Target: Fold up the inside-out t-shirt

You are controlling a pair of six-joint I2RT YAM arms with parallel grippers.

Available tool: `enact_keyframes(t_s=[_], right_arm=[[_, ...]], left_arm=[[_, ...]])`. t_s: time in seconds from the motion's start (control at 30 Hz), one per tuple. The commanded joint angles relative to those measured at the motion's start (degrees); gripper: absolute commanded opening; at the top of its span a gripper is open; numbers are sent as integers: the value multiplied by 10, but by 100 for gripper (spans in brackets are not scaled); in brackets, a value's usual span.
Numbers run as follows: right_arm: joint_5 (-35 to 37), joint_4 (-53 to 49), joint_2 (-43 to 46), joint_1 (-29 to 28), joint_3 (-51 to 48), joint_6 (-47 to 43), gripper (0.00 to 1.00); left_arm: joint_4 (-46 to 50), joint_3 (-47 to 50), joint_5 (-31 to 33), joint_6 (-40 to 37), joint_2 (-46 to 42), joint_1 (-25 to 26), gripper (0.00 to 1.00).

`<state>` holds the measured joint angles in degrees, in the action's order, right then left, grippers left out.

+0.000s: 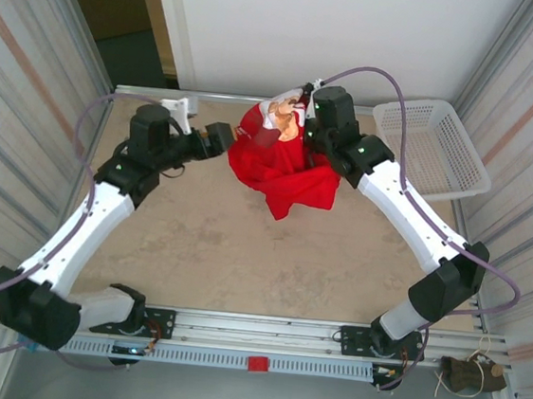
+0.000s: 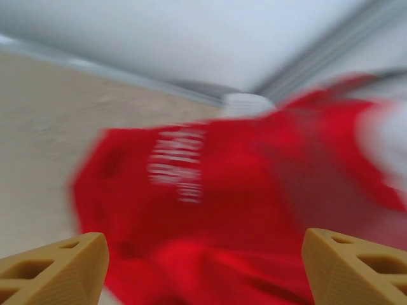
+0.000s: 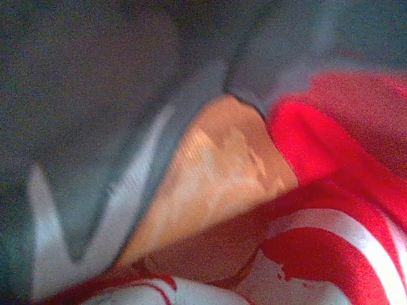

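The inside-out t-shirt (image 1: 288, 175) is a bright red bunch at the back middle of the table, its white print (image 1: 283, 112) turned up at the top. My right gripper (image 1: 302, 108) is at that top edge, shut on the cloth and holding it raised. In the right wrist view red cloth (image 3: 331, 146) with white print (image 3: 337, 254) presses close to the lens. My left gripper (image 1: 223, 143) stands open at the shirt's left side. Its tan fingertips (image 2: 57, 267) are wide apart, with the blurred shirt (image 2: 254, 190) and its white lettering (image 2: 178, 166) just ahead.
A white mesh basket (image 1: 434, 150) stands at the back right corner. The beige table (image 1: 214, 242) is walled by ribbed panels left and right and a white wall behind. A metal rail (image 1: 262, 332) with both arm bases runs along the near edge.
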<state>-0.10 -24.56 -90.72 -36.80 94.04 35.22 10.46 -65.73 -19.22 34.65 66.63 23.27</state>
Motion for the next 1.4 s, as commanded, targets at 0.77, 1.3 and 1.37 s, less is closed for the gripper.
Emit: enact_keyframes(t_s=[0.77,1.3,1.37], right_arm=[[61,-34,52,35,22,-6,0],[13,58,68,42,-25,13,0],[16,63,63,42,-30,19,0]], left_arm=[[-144,134,85,19,36,38,0],[-114,118,130,-75,-59,147,74],[-139,115,137,-83,-40,195,75]])
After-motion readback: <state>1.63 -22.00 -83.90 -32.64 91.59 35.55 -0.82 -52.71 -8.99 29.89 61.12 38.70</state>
